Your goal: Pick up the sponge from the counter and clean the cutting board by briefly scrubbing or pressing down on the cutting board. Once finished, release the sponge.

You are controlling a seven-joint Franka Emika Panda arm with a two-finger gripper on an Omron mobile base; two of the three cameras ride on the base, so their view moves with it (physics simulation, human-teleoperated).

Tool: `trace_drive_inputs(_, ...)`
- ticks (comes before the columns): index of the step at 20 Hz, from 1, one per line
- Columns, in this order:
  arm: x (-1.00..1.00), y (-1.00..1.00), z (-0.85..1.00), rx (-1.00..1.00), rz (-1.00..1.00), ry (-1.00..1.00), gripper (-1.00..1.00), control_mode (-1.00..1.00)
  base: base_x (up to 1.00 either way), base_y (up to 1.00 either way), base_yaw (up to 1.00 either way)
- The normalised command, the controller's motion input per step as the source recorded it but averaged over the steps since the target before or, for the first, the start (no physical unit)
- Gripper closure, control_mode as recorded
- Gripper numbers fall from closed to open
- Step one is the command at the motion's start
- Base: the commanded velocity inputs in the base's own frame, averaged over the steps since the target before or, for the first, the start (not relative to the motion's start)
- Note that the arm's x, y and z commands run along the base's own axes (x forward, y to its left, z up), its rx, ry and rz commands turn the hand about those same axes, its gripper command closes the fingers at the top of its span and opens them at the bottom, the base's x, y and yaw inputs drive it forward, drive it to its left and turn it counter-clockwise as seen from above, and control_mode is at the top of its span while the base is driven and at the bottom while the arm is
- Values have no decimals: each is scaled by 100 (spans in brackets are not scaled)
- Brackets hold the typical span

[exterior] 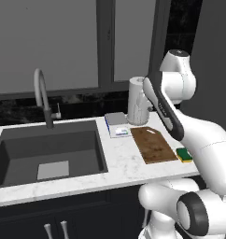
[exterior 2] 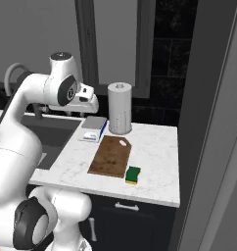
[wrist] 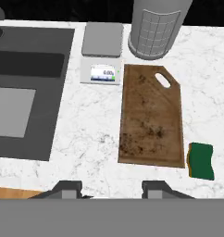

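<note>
The sponge point(wrist: 201, 160) lies on the counter point(wrist: 95, 143), just beside the near right corner of the cutting board point(wrist: 152, 121), so close that the frames do not settle whether the two touch. In the hand view it sits off to the right of the gripper point(wrist: 111, 188) and a little ahead of it, with its long axis running roughly parallel to the board's long side, green face up. The board's handle slot is at the far end, towards the paper towel roll point(wrist: 155, 28), and dark specks are scattered over the wood, mostly on its near half. The gripper is high above the counter, nearer the sink point(wrist: 35, 69) side than the sponge; its two fingertips point(wrist: 67, 189) stand well apart and hold nothing, so it is open. In the right base view the arm rises, bends at the elbow and carries the hand point(exterior 2: 86, 100) above the scale point(exterior 2: 94, 128), looking down. The judgement is that the pickup has not begun: the hand will need to shift right and descend, probably with the fingers closing across the sponge's short width. The board's edge so near one side leaves little room for a finger there.
</note>
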Motion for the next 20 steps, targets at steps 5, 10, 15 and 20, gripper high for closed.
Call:
trace_drive_inputs(5,-31,-64,-9,4,-12,0,-100,-100,0,0,0)
trace_drive_inputs(10,-29,-100,-41,13,-35,4,-100,-100,0,0,0)
trace_drive_inputs(15,14,-100,-96,17,-21,19,-100,-100,0,0,0)
trace_drive_inputs(20,1,-100,-100,25,-6,14,-100,-100,0,0,0)
